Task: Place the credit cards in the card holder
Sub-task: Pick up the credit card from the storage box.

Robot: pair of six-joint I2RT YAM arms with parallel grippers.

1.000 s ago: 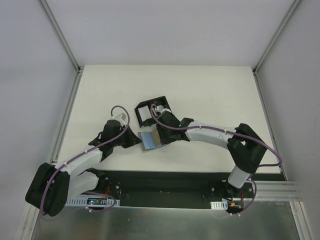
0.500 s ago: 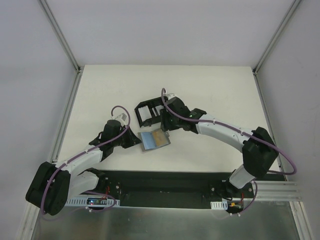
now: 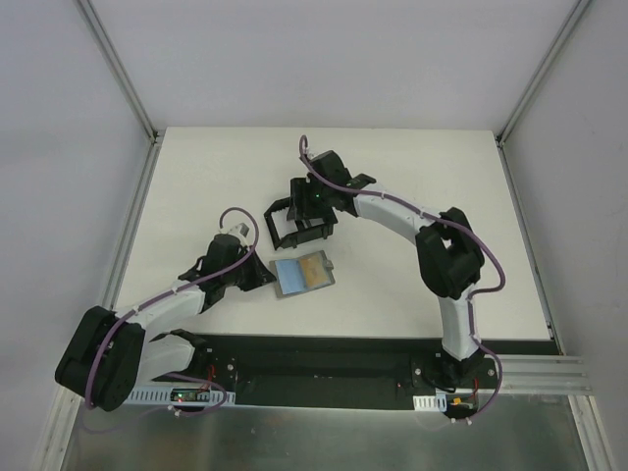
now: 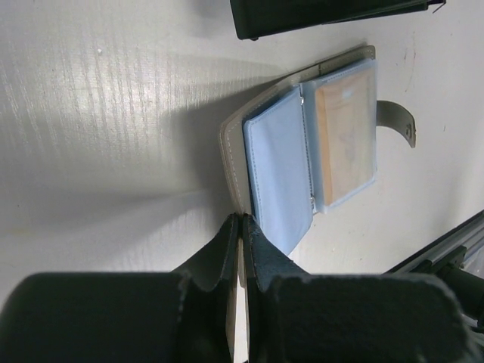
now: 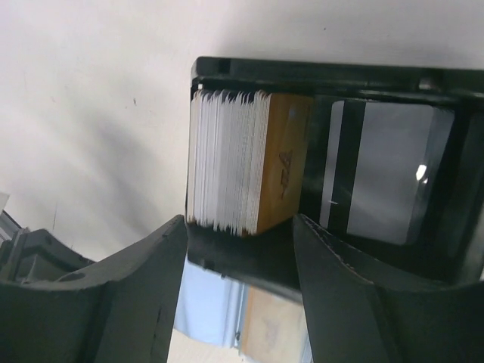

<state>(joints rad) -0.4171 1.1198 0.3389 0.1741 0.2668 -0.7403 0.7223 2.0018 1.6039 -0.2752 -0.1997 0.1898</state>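
Note:
The card holder [image 3: 294, 278] lies open on the table, pale blue inside [image 4: 277, 175], with its tab [image 4: 401, 121] sticking out. A gold credit card [image 4: 344, 136] sits in its clear sleeve [image 3: 312, 269]. My left gripper [image 4: 240, 225] is shut on the holder's near cover edge [image 3: 259, 278]. A stack of whitish credit cards [image 5: 225, 170] with a gold-faced one [image 5: 283, 170] in front stands on edge in the black tray [image 5: 318, 76]. My right gripper [image 5: 240, 227] hovers open just over that stack, above the tray [image 3: 302, 209], with nothing between its fingers.
The black divided tray [image 3: 272, 224] stands just behind the card holder. A silver card with a black stripe [image 5: 386, 174] leans in its other compartment. Metal frame posts run along the table's left and right edges.
My right gripper has left the card holder, moved back over the black tray and opened wider. The gold card stays in the holder's sleeve. The left gripper has kept its hold.

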